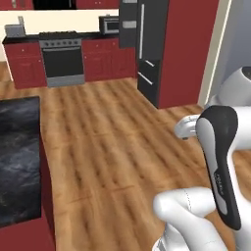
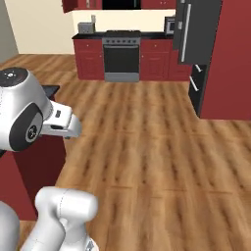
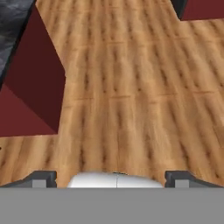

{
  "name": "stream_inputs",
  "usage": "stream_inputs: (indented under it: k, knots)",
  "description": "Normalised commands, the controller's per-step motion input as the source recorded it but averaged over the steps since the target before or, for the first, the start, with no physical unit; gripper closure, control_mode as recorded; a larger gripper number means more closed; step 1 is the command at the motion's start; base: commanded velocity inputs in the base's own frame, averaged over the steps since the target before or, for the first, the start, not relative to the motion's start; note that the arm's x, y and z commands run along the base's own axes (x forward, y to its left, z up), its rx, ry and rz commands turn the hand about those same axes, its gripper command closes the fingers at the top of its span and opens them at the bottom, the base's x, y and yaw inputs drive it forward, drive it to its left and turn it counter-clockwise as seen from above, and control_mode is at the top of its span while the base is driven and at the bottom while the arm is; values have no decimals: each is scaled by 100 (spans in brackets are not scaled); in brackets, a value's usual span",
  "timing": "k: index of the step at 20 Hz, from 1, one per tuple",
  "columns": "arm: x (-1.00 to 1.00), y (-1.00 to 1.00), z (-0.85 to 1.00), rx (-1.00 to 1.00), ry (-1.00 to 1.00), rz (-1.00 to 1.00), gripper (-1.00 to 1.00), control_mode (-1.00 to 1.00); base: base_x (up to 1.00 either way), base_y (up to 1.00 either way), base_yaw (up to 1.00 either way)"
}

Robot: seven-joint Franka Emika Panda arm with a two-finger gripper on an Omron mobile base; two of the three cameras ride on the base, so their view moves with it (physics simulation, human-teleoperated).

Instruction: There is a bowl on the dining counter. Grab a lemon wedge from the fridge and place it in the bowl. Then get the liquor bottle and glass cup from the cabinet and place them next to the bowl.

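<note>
The dining counter (image 1: 19, 162) is a black marbled slab on a red base, at the left of the left base view; its corner (image 3: 11, 17) appears at the top left of the hand view. The dark grey fridge (image 1: 149, 54) stands with a door open across the wooden floor, beside a tall red panel; the right base view has it (image 2: 193, 34) at the upper right. My gripper (image 3: 113, 179) is open with nothing between its fingertips (image 3: 41, 179), and looks down at the floor beside the counter's base. The bowl, lemon wedge, liquor bottle and glass cup are out of view.
A stove (image 1: 61, 59) sits between red base cabinets (image 1: 24, 63) along the back wall, with a microwave (image 1: 109, 24) to its right and red wall cabinets (image 2: 78, 5) above. Broad wooden floor (image 2: 147, 147) lies between me and the fridge.
</note>
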Motion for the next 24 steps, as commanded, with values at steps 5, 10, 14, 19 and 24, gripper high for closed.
stream_inputs:
  k: [5, 10, 14, 19, 24]
  knots:
    - [0, 0, 0, 0, 0, 0, -100, 100, 100, -50, 24]
    - [0, 0, 0, 0, 0, 0, -100, 100, 100, -31, 25]
    - [0, 0, 0, 0, 0, 0, -100, 100, 100, -24, 23]
    - [0, 0, 0, 0, 0, 0, -100, 100, 100, -20, 21]
    - [0, 0, 0, 0, 0, 0, -100, 100, 100, -22, 20]
